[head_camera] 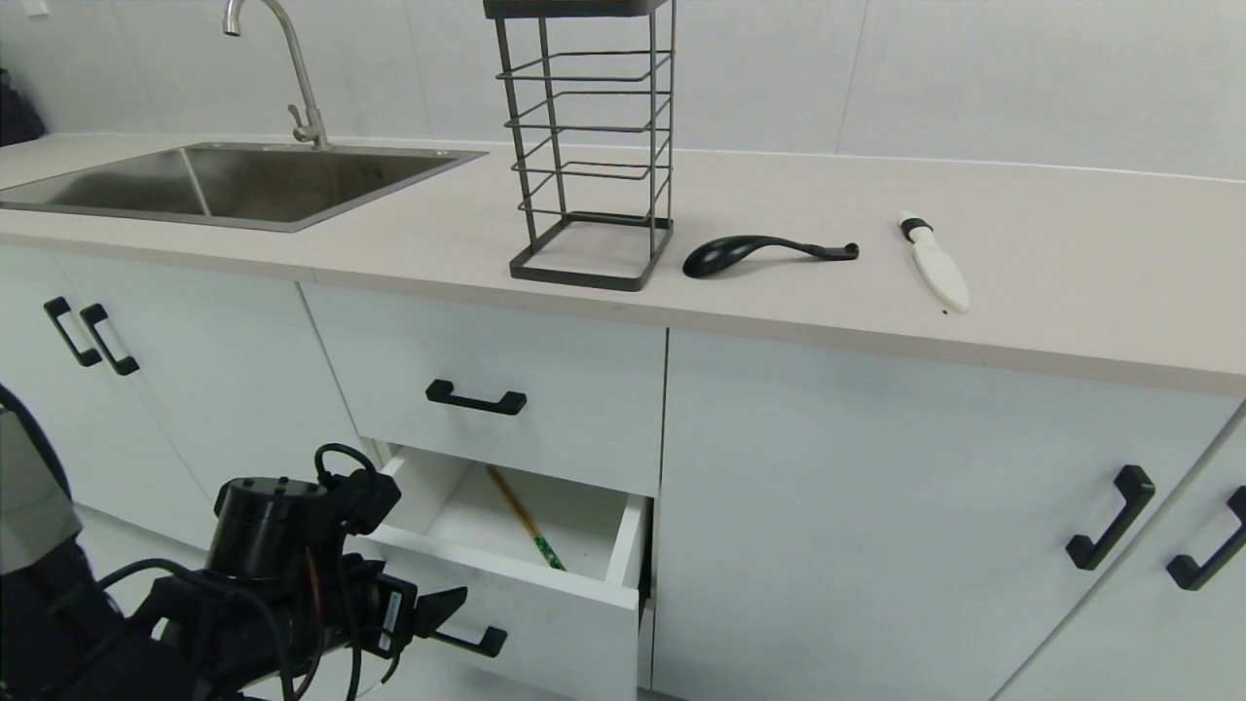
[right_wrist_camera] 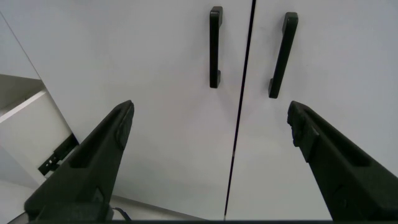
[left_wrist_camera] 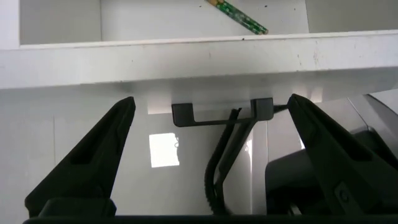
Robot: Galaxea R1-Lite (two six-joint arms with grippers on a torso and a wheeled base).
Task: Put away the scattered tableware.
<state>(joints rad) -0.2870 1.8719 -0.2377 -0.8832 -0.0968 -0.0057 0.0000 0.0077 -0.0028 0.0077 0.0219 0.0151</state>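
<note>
One spoon (head_camera: 769,252), one knife (head_camera: 934,263) — on counter (head_camera: 1071,292).

Spoon (head_camera: 725,255): black. Knife (head_camera: 936,263): white, black-banded. Chopsticks (head_camera: 526,521): tan, green patterned ends. Rack (head_camera: 576,279): dark grey. Counter (head_camera: 1071,263): pale beige. Drawer (head_camera: 555,604): white, with black handle (head_camera: 472,641).

The wire rack (head_camera: 589,166) is cut off by the head view's 12 o'clock edge, the sink (head_camera: 292,185) at 9 o'clock. The chopstick (head_camera: 526,521) is partly hidden behind the upper drawer front (head_camera: 565,389); the speck (head_camera: 942,313) at 6 o'clock of the white knife (head_camera: 934,258) is too small to identify
</note>
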